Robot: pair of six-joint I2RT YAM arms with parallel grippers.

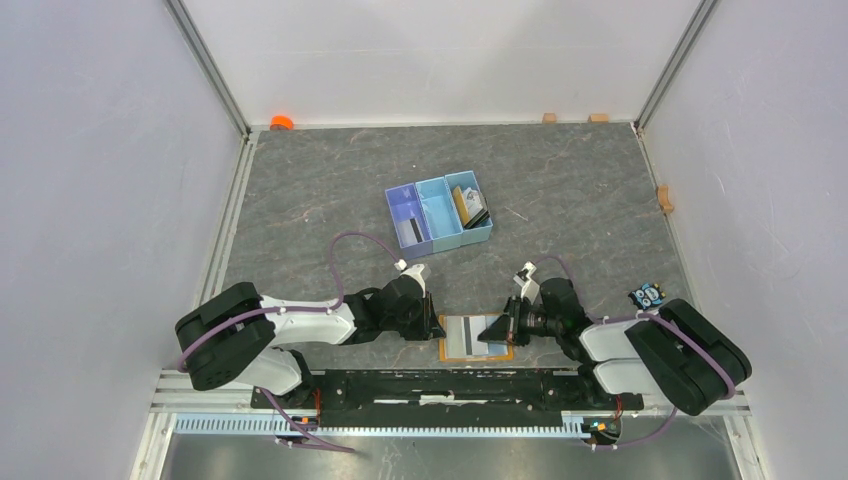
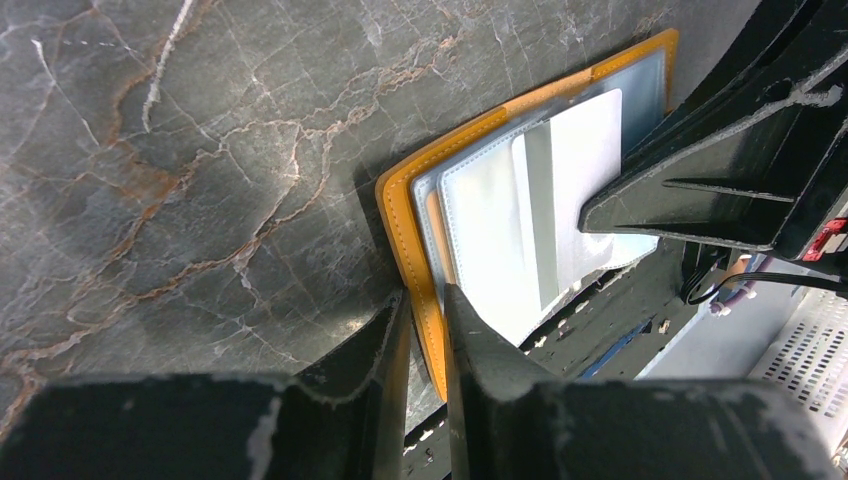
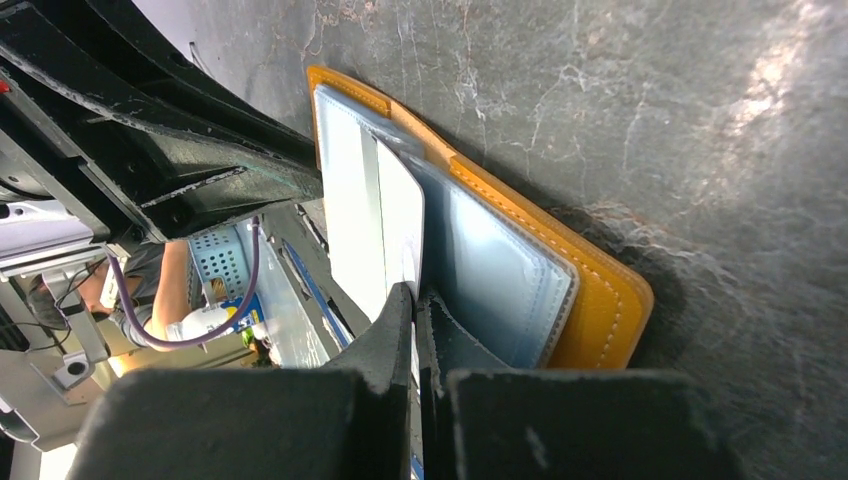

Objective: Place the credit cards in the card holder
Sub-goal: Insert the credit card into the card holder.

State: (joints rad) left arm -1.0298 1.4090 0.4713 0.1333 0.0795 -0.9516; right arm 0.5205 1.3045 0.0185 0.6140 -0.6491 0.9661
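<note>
- I am pinching the orange cover edge of the card holder with my left gripper. The jaws are closed down on the leather and are pinning the holder open at the near edge of the table, just in front of my bases.
- I am clamping my right gripper tight on what looks like a pale card, which is standing on edge over the open holder among its leaves.
- I am reading this step as feeding that card into a clear pocket. To do it well, I am aiming to line the card's leading edge up with the pocket's mouth, lay it flatter, and slide it along the leaf rather than press down into it.
- I am counting on the left pinch staying firm so the holder is not skating away under the push. My two grippers are working close together, so I am watching that the fingers are not clashing.
- Farther out, the other credit cards are lying in the blue tray, well apart from the holder.
</note>
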